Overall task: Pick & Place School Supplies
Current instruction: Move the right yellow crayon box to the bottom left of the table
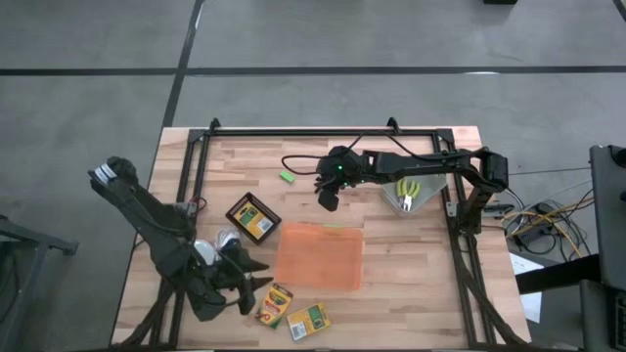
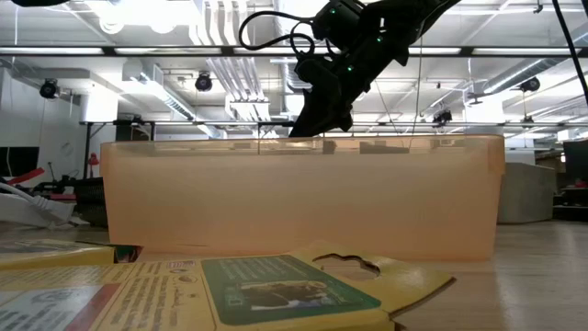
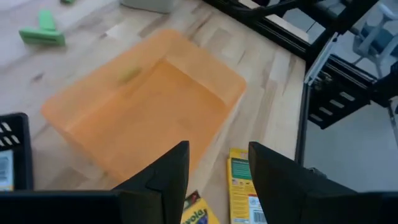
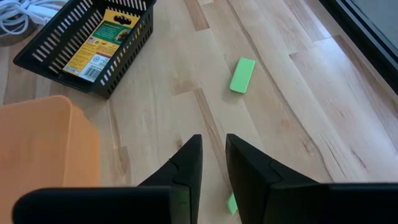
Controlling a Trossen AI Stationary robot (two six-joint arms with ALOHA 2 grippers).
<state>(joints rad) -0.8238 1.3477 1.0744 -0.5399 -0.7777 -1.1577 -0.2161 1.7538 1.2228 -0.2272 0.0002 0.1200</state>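
My right gripper (image 1: 328, 198) (image 4: 213, 142) hovers open, with a narrow gap, over bare wood between the orange tray (image 1: 319, 255) and a green block (image 1: 287, 177) (image 4: 242, 74) lying flat. A second bit of green (image 4: 231, 203) shows low in the gap between its fingers. What that bit rests on is unclear. My left gripper (image 1: 256, 285) (image 3: 217, 155) waits open at the near left, well above two crayon boxes (image 1: 275, 304) (image 1: 308, 320) lying flat. A third crayon box lies in a black basket (image 1: 252, 217). Yellow-handled pliers (image 1: 409, 191) lie at the far right.
A white power strip with its cord (image 1: 225, 240) lies beside the left arm. A black frame rail (image 1: 323, 132) runs along the far edge, and side rails run down both sides. In the low view the tray's wall (image 2: 303, 198) fills the middle, behind a crayon box (image 2: 266, 294).
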